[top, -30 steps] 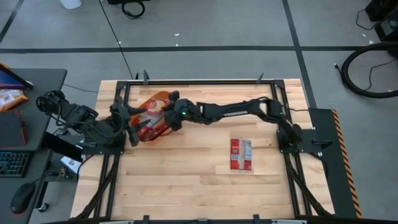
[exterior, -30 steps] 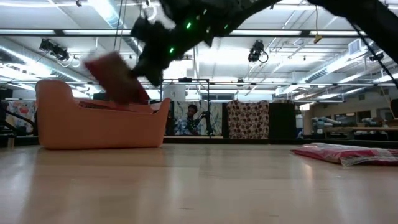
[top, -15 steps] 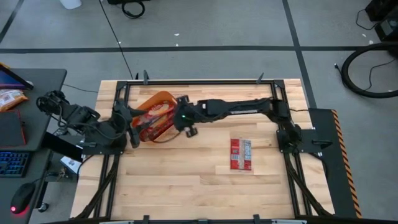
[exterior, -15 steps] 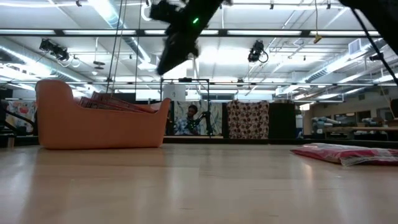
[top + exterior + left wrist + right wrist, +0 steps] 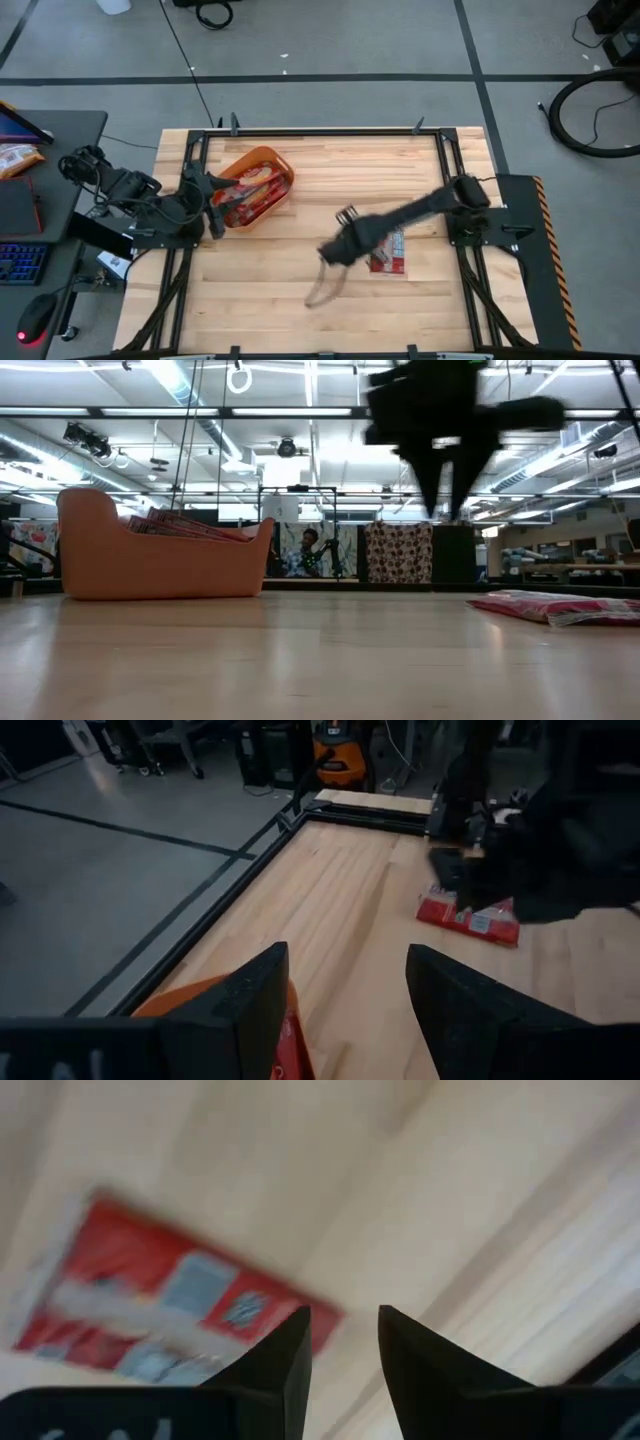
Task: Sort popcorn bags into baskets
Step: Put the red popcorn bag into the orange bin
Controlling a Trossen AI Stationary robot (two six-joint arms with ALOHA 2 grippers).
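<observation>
A: Reaching for the last popcorn bag, right of centre on the surface, your right end effector hangs released beside it.

B: Centre over it before clenching; the basket sits upper left.

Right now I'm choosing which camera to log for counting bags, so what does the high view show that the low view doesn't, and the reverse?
Only the high view shows the packets lying inside the orange basket from above, the left gripper parked beside it, and the whole wooden table. Only the low view shows the room behind the table and how high the right gripper hangs above the wood. Both show the basket, the right gripper, and the one popcorn bag left on the table.
</observation>
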